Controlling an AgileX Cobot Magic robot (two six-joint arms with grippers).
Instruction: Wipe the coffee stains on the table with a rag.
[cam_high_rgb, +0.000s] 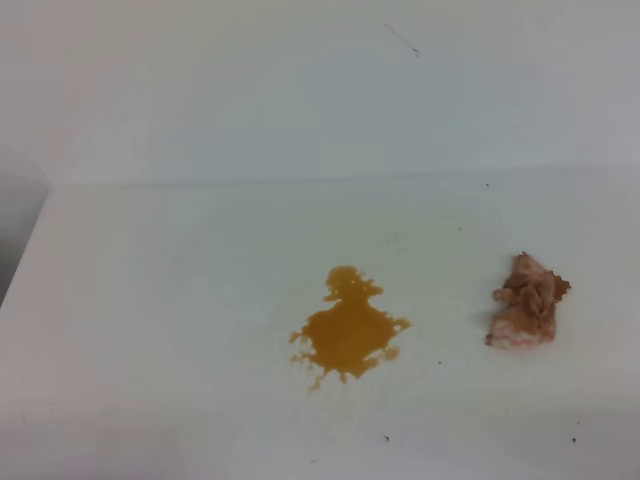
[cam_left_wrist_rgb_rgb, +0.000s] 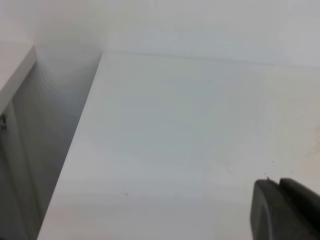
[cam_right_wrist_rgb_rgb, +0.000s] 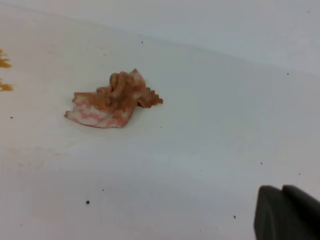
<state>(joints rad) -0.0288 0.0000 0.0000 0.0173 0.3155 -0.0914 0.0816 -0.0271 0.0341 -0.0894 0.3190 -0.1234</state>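
The coffee stains (cam_high_rgb: 348, 330) form an amber-brown splotch with ragged edges on the white table (cam_high_rgb: 180, 300), near the middle. Their edge shows at the far left of the right wrist view (cam_right_wrist_rgb_rgb: 4, 62). The rag (cam_high_rgb: 528, 302) is a crumpled pinkish-brown lump to the right of the splotch, apart from it. It also shows in the right wrist view (cam_right_wrist_rgb_rgb: 111, 101). Neither arm shows in the exterior high view. My right gripper (cam_right_wrist_rgb_rgb: 281, 189) shows as two dark fingers lying together, well short of the rag. My left gripper (cam_left_wrist_rgb_rgb: 279, 182) looks the same, over bare table.
The table's left edge (cam_left_wrist_rgb_rgb: 75, 140) drops into a grey gap beside a white wall (cam_left_wrist_rgb_rgb: 15, 70). A white wall (cam_high_rgb: 300, 80) rises behind the table. Tiny dark specks (cam_high_rgb: 386, 438) dot the surface.
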